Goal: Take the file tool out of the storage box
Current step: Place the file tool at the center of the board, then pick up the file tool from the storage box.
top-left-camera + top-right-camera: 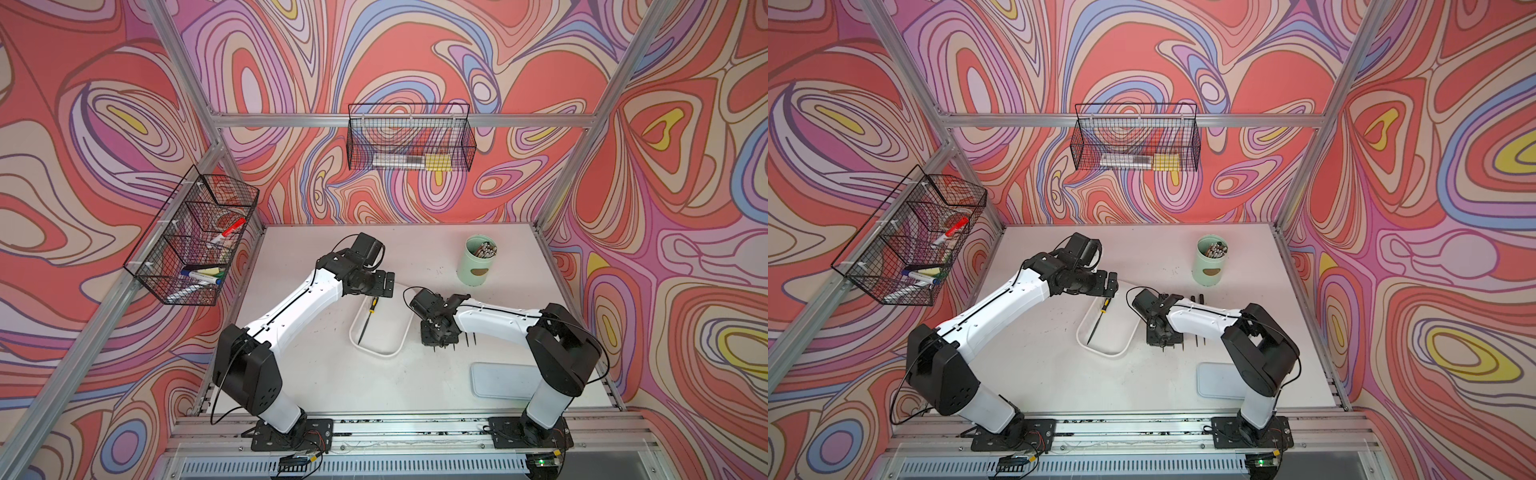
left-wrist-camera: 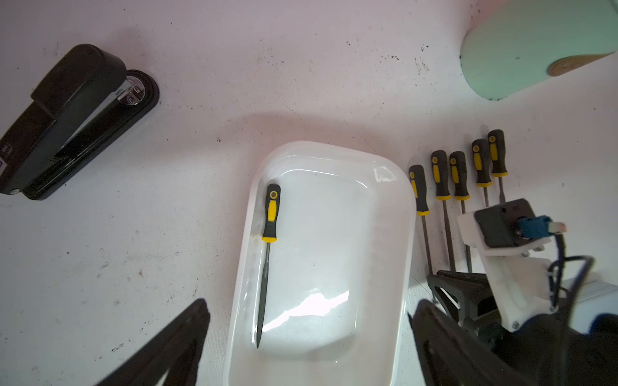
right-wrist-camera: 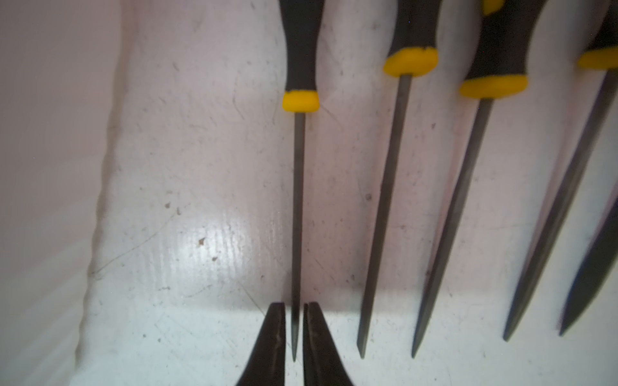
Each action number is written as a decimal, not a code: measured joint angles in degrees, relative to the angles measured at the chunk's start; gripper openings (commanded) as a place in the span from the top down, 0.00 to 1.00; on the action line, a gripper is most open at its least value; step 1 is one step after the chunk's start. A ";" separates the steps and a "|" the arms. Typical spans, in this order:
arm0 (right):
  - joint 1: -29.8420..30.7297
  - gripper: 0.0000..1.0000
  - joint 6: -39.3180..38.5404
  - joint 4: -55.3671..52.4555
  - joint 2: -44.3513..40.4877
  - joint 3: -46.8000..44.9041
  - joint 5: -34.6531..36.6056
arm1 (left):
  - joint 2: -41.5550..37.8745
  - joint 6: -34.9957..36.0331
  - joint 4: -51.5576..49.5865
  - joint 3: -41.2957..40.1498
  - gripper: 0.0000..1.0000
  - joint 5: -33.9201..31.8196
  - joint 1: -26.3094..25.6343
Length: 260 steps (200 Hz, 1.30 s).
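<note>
The white storage box (image 1: 386, 354) (image 1: 1113, 353) (image 2: 334, 157) sits mid-table. One file tool (image 1: 365, 322) (image 1: 1098, 320) (image 2: 271, 214), black and yellow handled, lies inside along one long wall. My left gripper (image 1: 384, 284) (image 2: 309, 305) hovers over the box's far end, open wide, with nothing between its fingers. My right gripper (image 1: 434, 345) (image 3: 294, 305) is low beside the box. Its jaws stand slightly apart around the blade tip of a file (image 3: 297, 200) lying on the table, with a thin gap on each side. Several more files (image 2: 458, 177) lie in a row next to it.
A black stapler (image 2: 73, 120) lies on the table beyond the box, under my left arm. A mint-green cup (image 1: 478, 259) stands at the back right. A flat pale lid (image 1: 505, 380) lies front right. Wire baskets (image 1: 409, 141) (image 1: 195, 237) hang on the walls.
</note>
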 measured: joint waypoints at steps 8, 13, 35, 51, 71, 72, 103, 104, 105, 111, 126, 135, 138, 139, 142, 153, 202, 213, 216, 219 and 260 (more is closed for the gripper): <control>0.00 0.85 -0.33 0.04 -0.33 0.02 0.00 | 0.72 -0.02 0.00 0.00 0.08 0.02 0.00; 0.00 0.85 -0.52 0.02 -0.59 0.02 0.00 | 1.18 -0.02 0.00 0.00 0.09 0.07 0.00; 0.00 0.83 -1.92 0.04 -2.38 0.02 -0.02 | 2.73 -0.02 0.04 -0.02 0.15 0.52 0.00; 0.00 0.80 -3.43 0.31 -4.20 0.02 -0.04 | 3.52 -0.04 0.09 -0.02 0.18 1.09 0.00; 0.00 0.76 -5.70 1.01 -6.36 0.04 -0.57 | 4.79 -0.09 0.11 0.00 0.21 1.55 0.00; 0.00 0.76 -5.81 1.05 -6.43 0.04 -0.59 | 4.87 -0.09 0.09 0.00 0.22 1.55 0.00; -0.02 0.73 -9.81 4.28 -9.53 -0.11 -3.52 | 8.28 -0.46 0.07 0.17 0.28 2.23 -0.02; -0.02 0.73 -9.92 4.37 -9.64 -0.13 -3.58 | 8.39 -0.46 0.07 0.20 0.28 2.23 -0.04; -0.02 0.73 -9.99 4.46 -9.75 -0.15 -3.67 | 8.63 -0.48 0.07 0.22 0.29 2.23 -0.07; -0.02 0.71 -10.64 5.51 -10.51 -0.37 -4.42 | 9.35 -0.50 0.07 0.37 0.29 2.23 -0.09; -0.17 0.67 -12.28 8.20 -12.55 -1.31 -6.67 | 11.21 -0.70 0.00 0.94 0.30 1.99 -0.28; -0.33 0.66 -13.14 9.68 -13.70 -2.05 -8.17 | 12.22 -0.83 -0.07 1.40 0.31 1.57 -0.46; -0.39 0.66 -13.35 10.16 -14.10 -2.29 -8.70 | 12.61 -0.87 -0.04 1.60 0.31 1.36 -0.50; -0.42 0.66 -13.40 10.27 -14.16 -2.38 -8.85 | 12.68 -0.87 -0.04 1.66 0.31 1.31 -0.52; -0.48 0.65 -13.68 10.67 -14.49 -2.60 -9.38 | 12.96 -0.90 -0.07 1.84 0.31 1.11 -0.59; -0.85 0.65 -14.45 12.22 -15.65 -3.56 -11.45 | 14.19 -0.96 -0.13 2.56 0.33 0.57 -0.85; -4.59 0.58 -15.85 19.56 -21.03 -9.62 -22.64 | 18.43 -1.09 -0.09 4.81 0.43 -3.98 -1.40; -5.84 0.58 -15.74 21.11 -22.18 -11.02 -25.05 | 19.71 -1.07 0.00 5.60 0.44 -5.33 -1.40; -6.14 0.58 -15.67 21.55 -22.47 -11.37 -25.66 | 20.11 -1.05 0.09 5.79 0.44 -5.68 -1.40; -6.49 0.57 -15.63 21.92 -22.75 -11.72 -26.23 | 20.55 -1.03 0.09 6.03 0.44 -6.08 -1.40; -8.63 0.53 -14.73 25.73 -24.41 -14.25 -31.58 | 25.27 -0.42 0.96 6.67 0.48 -9.62 -1.40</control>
